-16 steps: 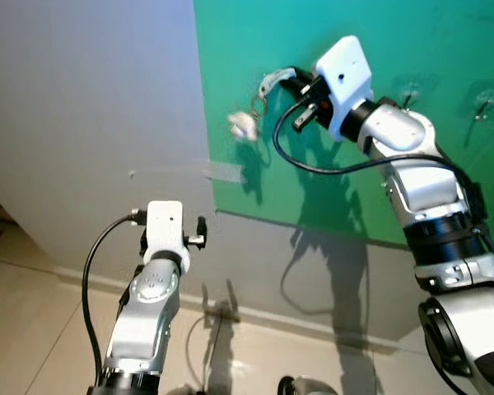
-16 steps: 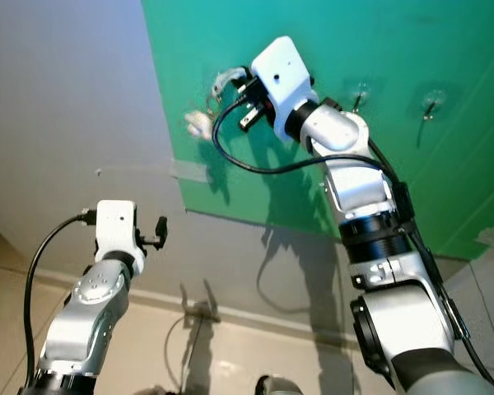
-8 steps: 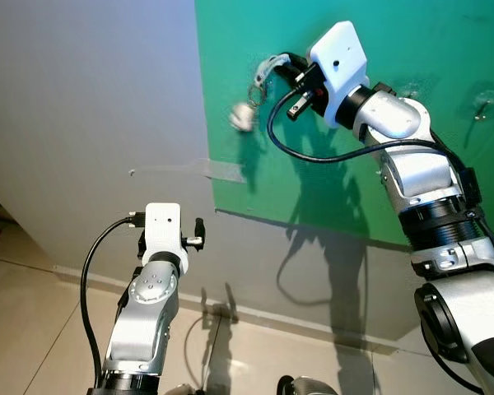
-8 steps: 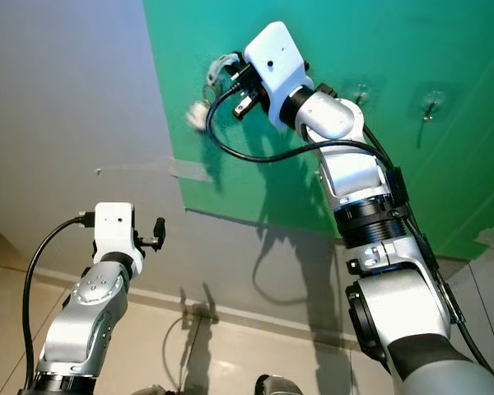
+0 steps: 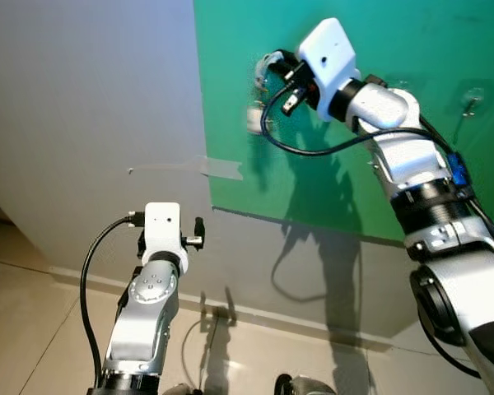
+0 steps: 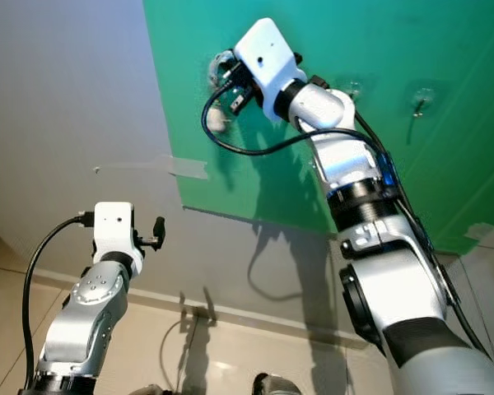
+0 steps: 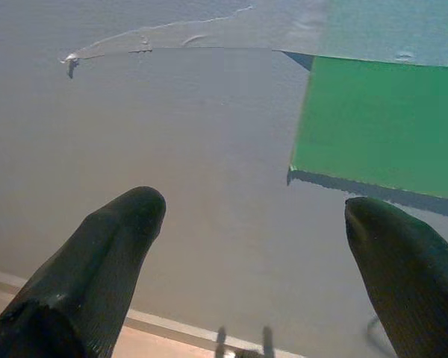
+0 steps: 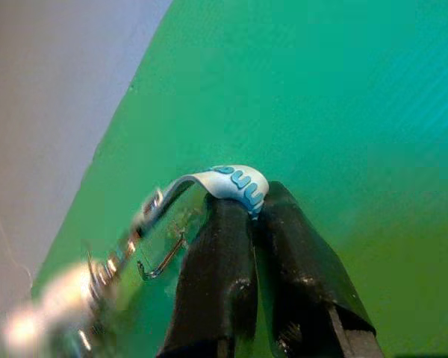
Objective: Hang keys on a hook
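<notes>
- The right gripper [image 8: 257,216] is closed on the white-and-blue strap [image 8: 235,179] of the keys [image 5: 256,118], held up near the left edge of the green wall panel [image 5: 329,164].
- A wire hook [image 8: 163,257] seems to sit just beside the strap, though blur hides any contact.
- Judgement: ease the strap loop over the hook tip and let the weight settle before releasing.
- The left gripper [image 7: 254,224] hangs open and idle, facing the grey wall [image 5: 90,107].
</notes>
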{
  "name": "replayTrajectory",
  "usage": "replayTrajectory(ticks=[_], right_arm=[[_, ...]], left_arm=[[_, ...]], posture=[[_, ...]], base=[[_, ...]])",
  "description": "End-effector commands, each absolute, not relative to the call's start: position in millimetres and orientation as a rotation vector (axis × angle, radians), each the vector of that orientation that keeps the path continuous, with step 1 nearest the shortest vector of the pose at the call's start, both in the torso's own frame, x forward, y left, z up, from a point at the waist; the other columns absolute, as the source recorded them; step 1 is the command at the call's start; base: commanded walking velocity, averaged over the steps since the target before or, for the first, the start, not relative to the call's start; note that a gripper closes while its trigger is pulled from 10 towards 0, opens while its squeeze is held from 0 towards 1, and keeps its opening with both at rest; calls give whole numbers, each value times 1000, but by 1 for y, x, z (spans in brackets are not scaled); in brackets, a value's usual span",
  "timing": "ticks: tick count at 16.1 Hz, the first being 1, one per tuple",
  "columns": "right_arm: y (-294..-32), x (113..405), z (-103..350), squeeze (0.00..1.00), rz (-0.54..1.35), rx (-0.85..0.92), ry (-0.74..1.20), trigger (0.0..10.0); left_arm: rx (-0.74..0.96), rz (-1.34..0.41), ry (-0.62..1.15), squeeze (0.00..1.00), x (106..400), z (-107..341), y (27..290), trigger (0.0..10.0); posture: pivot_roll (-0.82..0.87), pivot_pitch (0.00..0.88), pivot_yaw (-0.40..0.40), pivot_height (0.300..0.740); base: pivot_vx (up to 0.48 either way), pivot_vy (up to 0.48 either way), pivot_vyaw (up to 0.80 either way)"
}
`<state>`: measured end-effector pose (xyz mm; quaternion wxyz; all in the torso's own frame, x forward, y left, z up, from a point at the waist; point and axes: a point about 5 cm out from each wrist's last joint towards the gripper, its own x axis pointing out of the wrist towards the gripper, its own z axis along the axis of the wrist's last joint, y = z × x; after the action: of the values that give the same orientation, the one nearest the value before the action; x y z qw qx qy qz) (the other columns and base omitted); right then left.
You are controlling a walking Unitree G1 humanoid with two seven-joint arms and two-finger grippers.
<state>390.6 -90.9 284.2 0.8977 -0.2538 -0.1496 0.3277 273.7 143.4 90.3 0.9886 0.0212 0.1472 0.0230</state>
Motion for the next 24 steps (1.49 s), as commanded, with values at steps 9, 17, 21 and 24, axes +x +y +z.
replayTrajectory(ticks=[9,17,21,24], right_arm=[[-85,410,281,0,607,-588,-259,0],[-81,416,277,0,558,-690,-244,0],[-84,417,283,0,528,-684,-261,0],[-84,417,296,0,506,-675,-318,0]], left_arm=[[46,71,284,0,271,93,146,10000],[47,87,288,0,267,93,151,10000],[48,87,292,0,265,91,148,10000],[48,83,290,0,268,94,150,10000]], posture=[[-9,0,-34,740],[11,0,-41,740],[9,0,-36,740],[3,0,-34,740]], base=[[0,0,0],[0,0,0],[0,0,0],[0,0,0]])
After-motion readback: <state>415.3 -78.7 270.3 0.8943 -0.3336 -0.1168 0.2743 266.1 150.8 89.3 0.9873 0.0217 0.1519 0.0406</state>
